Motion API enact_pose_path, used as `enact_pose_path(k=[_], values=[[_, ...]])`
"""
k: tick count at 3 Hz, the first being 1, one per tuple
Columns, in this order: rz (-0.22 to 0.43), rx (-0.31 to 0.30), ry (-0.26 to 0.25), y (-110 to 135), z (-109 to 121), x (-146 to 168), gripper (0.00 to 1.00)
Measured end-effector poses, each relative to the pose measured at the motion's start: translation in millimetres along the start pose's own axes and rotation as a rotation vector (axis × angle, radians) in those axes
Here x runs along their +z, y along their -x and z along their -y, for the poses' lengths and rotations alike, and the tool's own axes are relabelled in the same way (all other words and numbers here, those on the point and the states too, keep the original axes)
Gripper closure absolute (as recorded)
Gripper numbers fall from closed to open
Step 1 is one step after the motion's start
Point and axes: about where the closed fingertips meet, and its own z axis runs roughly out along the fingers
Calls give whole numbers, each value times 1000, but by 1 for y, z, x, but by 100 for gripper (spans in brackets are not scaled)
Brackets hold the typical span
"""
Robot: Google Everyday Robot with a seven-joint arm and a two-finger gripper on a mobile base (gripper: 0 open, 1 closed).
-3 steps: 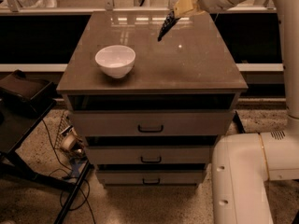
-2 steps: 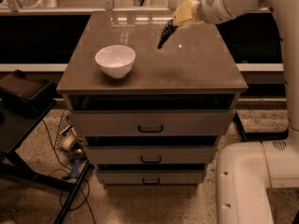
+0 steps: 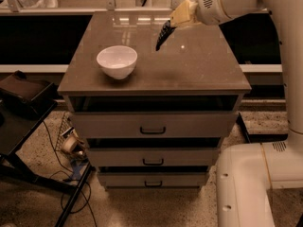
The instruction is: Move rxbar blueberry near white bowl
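Robot body (image 3: 246, 183) fills the bottom right. Its arm (image 3: 279, 56) runs up the right edge and reaches in over the back of the cabinet.

Drawer cabinet (image 3: 152, 124): three drawers, flat brown top (image 3: 203, 67), a bit glossy at the back. Nothing on the top but the bowl.

White bowl (image 3: 117, 60): upright on the left half of the top, near the front edge. Glossy with a small foot, so I'd expect it to slide if bumped.

Gripper (image 3: 168, 27): above the back-centre of the top, up and to the right of the bowl, pointing down and left. It's opening and holds nothing.

Rxbar blueberry (image 3: 160, 40): I can't make it out. The dark strip on the gripper is its own finger, lower end towards the table. The tip is clearly above the top, not touching it. It's well apart from the bowl.

Handling, my read:
- The bar is light, thin and semi-stiff, with a slick foil wrapper.
- An end pinch lets it swing or creep out. A grip across the flat faces near the middle would hold better.
- It's not fragile, so a firm squeeze is fine.
- It still has to go down flat beside the bowl. Watch that the fingertips don't clip the rim.
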Motion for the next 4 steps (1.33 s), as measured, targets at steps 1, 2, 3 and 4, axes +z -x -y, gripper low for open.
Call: enact_pose_path(k=[1,2,3,4], values=[[-1,1,2,0,0,3,36],[-3,1,4,0,0,6,12],[-4,2,6,0,0,9,0],[-5,2,6,0,0,9,0]])
